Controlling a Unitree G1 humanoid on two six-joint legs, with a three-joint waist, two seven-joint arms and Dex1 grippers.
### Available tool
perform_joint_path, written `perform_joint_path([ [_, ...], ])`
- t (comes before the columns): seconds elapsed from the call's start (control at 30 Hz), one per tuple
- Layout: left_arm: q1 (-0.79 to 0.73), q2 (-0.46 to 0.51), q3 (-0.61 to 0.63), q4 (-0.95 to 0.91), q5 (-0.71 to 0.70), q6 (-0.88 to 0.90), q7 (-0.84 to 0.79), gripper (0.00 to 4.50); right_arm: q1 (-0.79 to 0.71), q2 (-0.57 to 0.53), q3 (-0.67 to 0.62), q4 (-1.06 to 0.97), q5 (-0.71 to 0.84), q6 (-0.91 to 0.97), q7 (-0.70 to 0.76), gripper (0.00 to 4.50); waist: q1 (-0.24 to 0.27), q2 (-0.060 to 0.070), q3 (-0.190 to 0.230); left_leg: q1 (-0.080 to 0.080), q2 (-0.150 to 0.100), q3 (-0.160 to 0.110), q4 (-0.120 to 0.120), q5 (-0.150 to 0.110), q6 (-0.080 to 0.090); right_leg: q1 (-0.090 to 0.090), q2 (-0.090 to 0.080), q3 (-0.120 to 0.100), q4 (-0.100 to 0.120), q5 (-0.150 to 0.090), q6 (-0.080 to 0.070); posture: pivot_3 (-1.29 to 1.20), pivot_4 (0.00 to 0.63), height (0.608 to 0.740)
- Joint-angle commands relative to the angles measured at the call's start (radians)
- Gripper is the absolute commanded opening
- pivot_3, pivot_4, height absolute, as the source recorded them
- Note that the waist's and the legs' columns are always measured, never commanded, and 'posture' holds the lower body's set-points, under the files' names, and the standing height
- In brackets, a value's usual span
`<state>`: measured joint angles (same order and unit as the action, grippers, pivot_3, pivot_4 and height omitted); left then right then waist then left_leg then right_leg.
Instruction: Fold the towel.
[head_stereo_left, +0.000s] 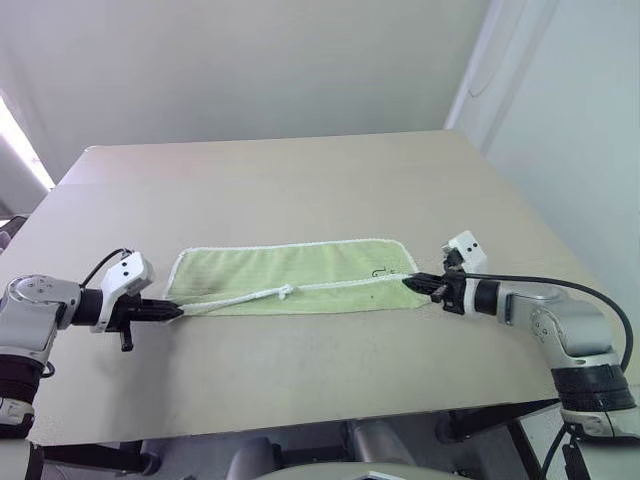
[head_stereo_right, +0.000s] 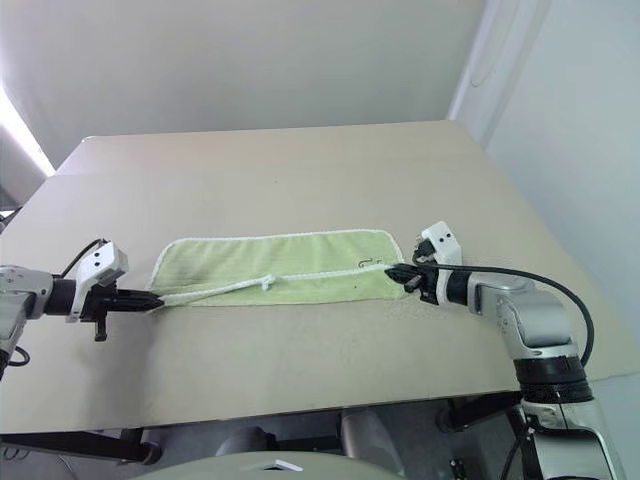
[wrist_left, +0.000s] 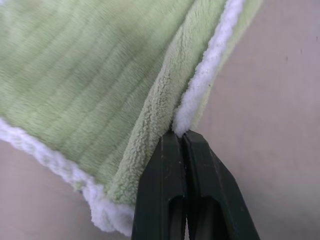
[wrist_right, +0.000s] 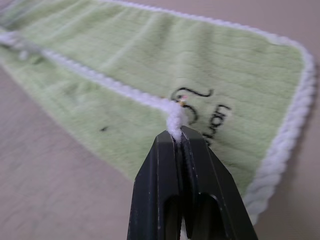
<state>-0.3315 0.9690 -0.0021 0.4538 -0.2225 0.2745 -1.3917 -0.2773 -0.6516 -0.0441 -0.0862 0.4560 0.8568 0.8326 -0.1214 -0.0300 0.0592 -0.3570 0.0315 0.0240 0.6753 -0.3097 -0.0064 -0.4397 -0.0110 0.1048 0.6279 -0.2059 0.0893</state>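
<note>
since the towel (head_stereo_left: 300, 275) was soft, light terry, lying flat mid-table (head_stereo_left: 300, 190), the white edging looked like the best hold; left gripper (head_stereo_left: 176, 312) and right gripper (head_stereo_left: 410, 283) each pinched a near corner tight.

Green towel (head_stereo_left: 300, 272) on table (head_stereo_left: 300, 180), fingers pinching both ends

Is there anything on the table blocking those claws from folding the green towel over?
Nothing visible. Both the left claw and the right claw are already shut on the towel's white edging at opposite ends, and the table beyond the towel is bare.
</note>
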Motion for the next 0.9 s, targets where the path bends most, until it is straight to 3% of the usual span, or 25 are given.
perform_joint_path([
  [0.03, -0.102, 0.012, 0.076, 0.013, -0.068, 0.098, 0.008, 0.0, -0.036, -0.018, -0.05, -0.04, 0.028, -0.03, 0.008, 0.03, 0.0, -0.002, 0.0, 0.0, 0.0, 0.0, 0.001, 0.0, 0.0, 0.0, 0.0, 0.0, 0.0, 0.0, 0.0, 0.0, 0.0, 0.712],
  [0.1, -0.16, 0.009, 0.093, 0.039, -0.092, 0.147, 0.011, 0.0, -0.07, -0.008, -0.078, -0.025, 0.036, -0.041, -0.006, 0.03, -0.001, -0.002, 0.0, 0.0, 0.0, 0.0, 0.002, 0.0, 0.0, 0.0, 0.0, 0.0, 0.001, 0.0, 0.0, 0.0, 0.0, 0.712],
  [0.23, -0.413, -0.023, 0.117, 0.209, -0.1, 0.209, 0.067, 0.0, -0.256, 0.033, -0.115, 0.144, -0.015, -0.138, -0.111, 0.03, -0.005, -0.002, 0.001, 0.0, -0.001, -0.001, 0.003, 0.0, 0.0, 0.001, 0.0, 0.0, 0.001, 0.0, 0.001, 0.0, 0.0, 0.712],
  [0.33, -0.579, -0.065, 0.093, 0.398, -0.044, 0.157, 0.139, 0.0, -0.384, 0.067, -0.108, 0.308, -0.063, -0.21, -0.167, 0.03, -0.005, -0.002, 0.001, 0.002, -0.001, -0.001, 0.003, 0.0, 0.0, 0.003, 0.0, 0.0, 0.001, 0.001, 0.001, 0.0, 0.0, 0.712],
  [0.5, -0.69, -0.118, 0.046, 0.581, 0.042, -0.005, 0.155, 0.0, -0.485, 0.094, -0.107, 0.462, -0.106, -0.345, -0.183, 0.03, -0.003, -0.001, 0.0, 0.002, -0.001, -0.001, -0.002, -0.001, 0.002, 0.002, 0.001, 0.0, 0.0, 0.0, 0.003, 0.0, 0.0, 0.712],
  [0.73, -0.902, -0.221, 0.078, 0.828, 0.14, -0.208, 0.55, 0.0, -0.807, 0.106, -0.126, 0.996, -0.211, -0.662, -0.318, 0.03, 0.0, -0.002, 0.001, -0.012, -0.002, -0.001, 0.002, -0.001, 0.002, -0.007, 0.0, 0.0, 0.001, 0.004, 0.004, 0.0, 0.0, 0.712],
  [0.83, -0.963, -0.244, 0.092, 0.861, 0.163, -0.252, 0.674, 0.0, -0.882, 0.102, -0.12, 1.113, -0.234, -0.741, -0.318, 0.03, -0.001, -0.002, 0.001, -0.012, -0.002, -0.001, 0.002, -0.002, 0.003, -0.007, -0.001, 0.0, 0.0, 0.004, 0.004, 0.0, 0.0, 0.712],
  [0.9, -0.979, -0.245, 0.085, 0.867, 0.182, -0.273, 0.672, 0.0, -0.891, 0.094, -0.109, 1.129, -0.243, -0.76, -0.272, 0.03, -0.001, -0.002, 0.001, -0.013, -0.002, -0.001, 0.002, -0.002, 0.004, -0.007, -0.001, 0.0, -0.001, 0.004, 0.004, 0.0, 0.0, 0.712],
])
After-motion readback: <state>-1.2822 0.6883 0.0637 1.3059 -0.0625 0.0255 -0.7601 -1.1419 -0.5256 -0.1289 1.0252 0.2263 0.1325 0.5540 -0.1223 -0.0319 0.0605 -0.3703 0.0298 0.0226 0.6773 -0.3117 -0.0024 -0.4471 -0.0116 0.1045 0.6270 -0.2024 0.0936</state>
